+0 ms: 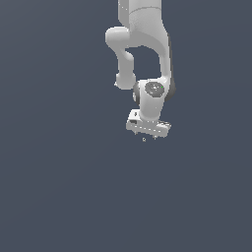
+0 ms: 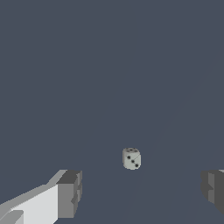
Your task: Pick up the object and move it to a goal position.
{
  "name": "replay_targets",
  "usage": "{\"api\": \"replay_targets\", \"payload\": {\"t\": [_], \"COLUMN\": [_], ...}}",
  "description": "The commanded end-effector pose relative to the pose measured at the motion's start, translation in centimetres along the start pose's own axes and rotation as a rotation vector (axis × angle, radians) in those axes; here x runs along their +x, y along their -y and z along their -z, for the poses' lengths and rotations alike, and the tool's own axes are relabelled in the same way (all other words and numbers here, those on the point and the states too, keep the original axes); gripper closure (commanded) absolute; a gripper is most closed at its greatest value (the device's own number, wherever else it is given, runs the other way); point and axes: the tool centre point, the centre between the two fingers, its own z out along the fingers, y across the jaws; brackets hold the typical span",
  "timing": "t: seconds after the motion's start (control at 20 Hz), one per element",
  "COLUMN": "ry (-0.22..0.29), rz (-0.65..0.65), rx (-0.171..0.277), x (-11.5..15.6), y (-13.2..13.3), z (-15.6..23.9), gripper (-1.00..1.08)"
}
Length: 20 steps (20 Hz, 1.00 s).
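From my remote seat I see the white arm [image 1: 142, 49] coming down from 12 o'clock in the exterior view, with the claw [image 1: 145, 138] hanging under it near frame center. Its two fingers stand wide apart, nothing between the pads. The object [image 1: 143, 140] is a tiny pale speck right below the claw, at about 6 o'clock of the wrist housing. In the wrist view it reads as a small whitish die [image 2: 131, 158] (dark pips on its faces), sitting on the plain grey-blue bench [image 2: 109, 65] between the two fingers [image 2: 69, 194], clear of both and nearer the one showing more fully. I can't tell how high the claw sits above the bench.
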Motion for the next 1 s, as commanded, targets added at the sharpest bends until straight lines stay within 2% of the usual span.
{"api": "replay_targets", "payload": {"t": [0.0,0.4,0.7,0.75,0.95], "ry": [0.0,0.0,0.0,0.0,0.0], "rz": [-0.001,-0.003,-0.003,-0.003,-0.003], "rx": [0.0,0.0,0.0,0.0,0.0], "x": [0.0,-0.2,-0.1,-0.1,-0.1], "y": [0.0,0.0,0.0,0.0,0.0], "z": [-0.5,-3.9,-4.8,-4.8,-4.8], "gripper": [-0.92,-0.92,-0.92,1.08,1.08]}}
